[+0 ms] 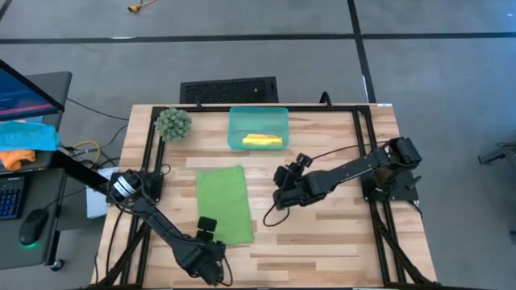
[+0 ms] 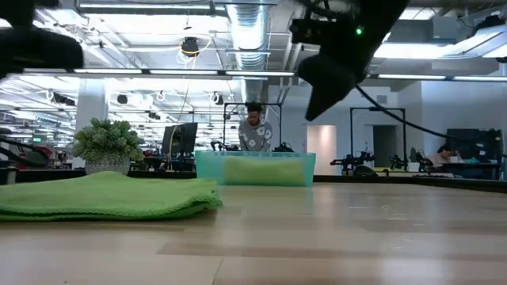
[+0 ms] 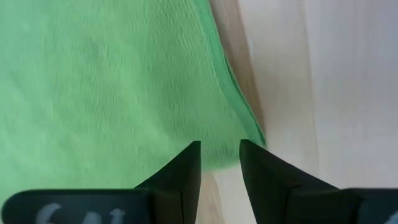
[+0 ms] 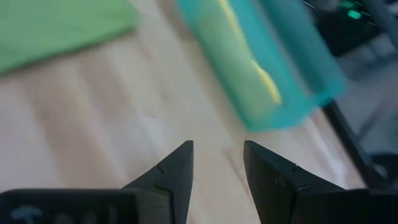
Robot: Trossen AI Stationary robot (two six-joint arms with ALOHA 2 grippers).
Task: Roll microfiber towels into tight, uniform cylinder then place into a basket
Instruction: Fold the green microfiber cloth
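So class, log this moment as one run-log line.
yellow towel: rolled, in basket | green towel: flat, unrolled | left gripper: open at towel's corner | right gripper: open, empty

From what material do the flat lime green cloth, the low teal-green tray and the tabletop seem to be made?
Flat lime green cloth: soft, matte woven fabric, probably microfiber; the left wrist view shows a fine nap and limp layered edges.
Low teal-green tray: translucent smooth plastic, it seems; the yellow towel inside shows through its wall.
Tabletop: light wood in glued strips, satin finish; grain lines and seams are visible.
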